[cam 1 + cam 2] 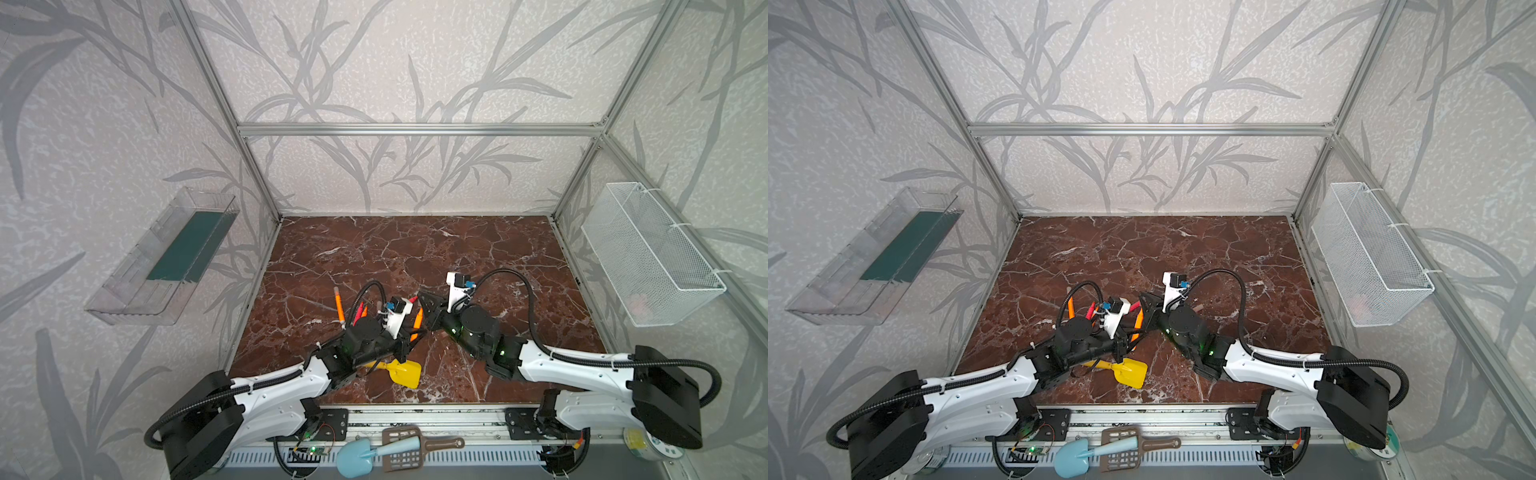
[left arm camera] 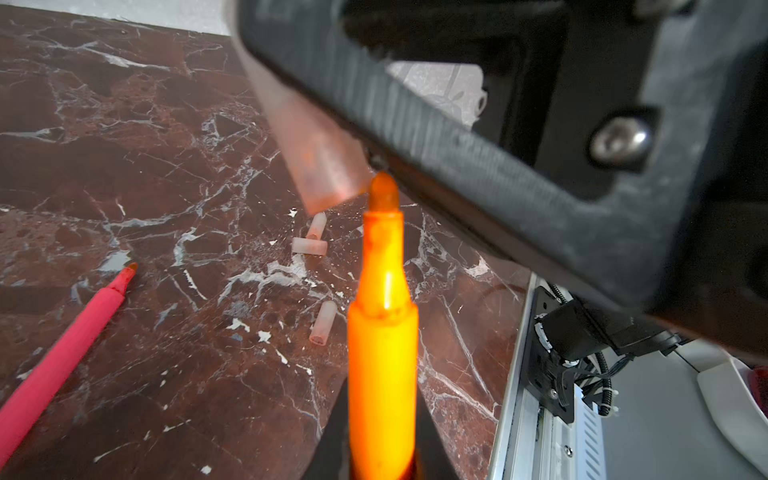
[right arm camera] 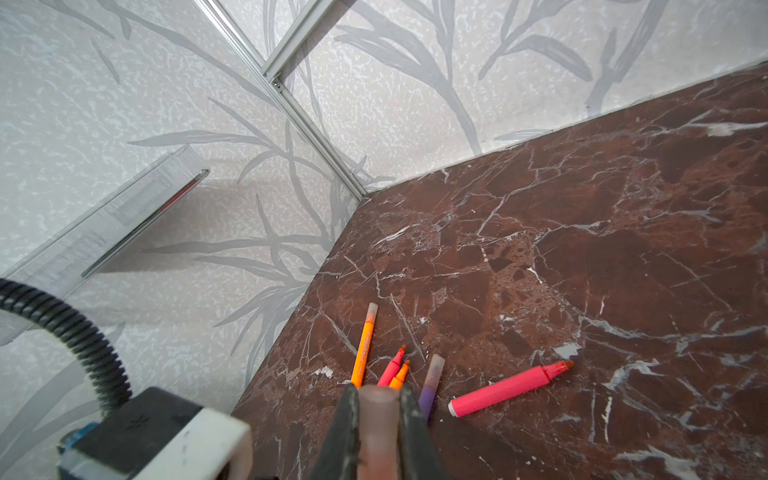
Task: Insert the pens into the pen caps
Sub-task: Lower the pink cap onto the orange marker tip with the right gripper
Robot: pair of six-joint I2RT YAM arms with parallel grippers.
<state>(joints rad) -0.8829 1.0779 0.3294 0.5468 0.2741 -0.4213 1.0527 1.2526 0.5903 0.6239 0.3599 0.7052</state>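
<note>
— What is held over the middle of the red-brown marble bench (image 1: 478,257)?
— A slim orange marker pen (image 2: 382,353), its pointed tip bared, is clamped in the left gripper (image 2: 382,457). A short translucent pale-pink cap tube (image 3: 377,405) is pinched in the right gripper (image 3: 379,440). The tip is seen just beside the cap's open mouth, not inside it.
— What is left lying?
— Three loose caps (image 2: 323,323) are scattered near the held pair, two of them touching. Slightly farther, toward the left edge, a capped orange pen (image 3: 363,345), an uncapped red-pink pen (image 3: 390,368) and an uncapped orange pen (image 3: 400,376) side by side, and a capped purple pen (image 3: 427,395) are gathered. A second red-pink pen (image 3: 507,388) is set apart.
— And the containers?
— A dark green flat pad (image 1: 187,249) is held in the clear plastic bin (image 1: 133,270) on the left wall. Something pale pink (image 1: 638,305), too blurred to name, is seen in the white wire-mesh basket (image 1: 648,249) on the right wall.
</note>
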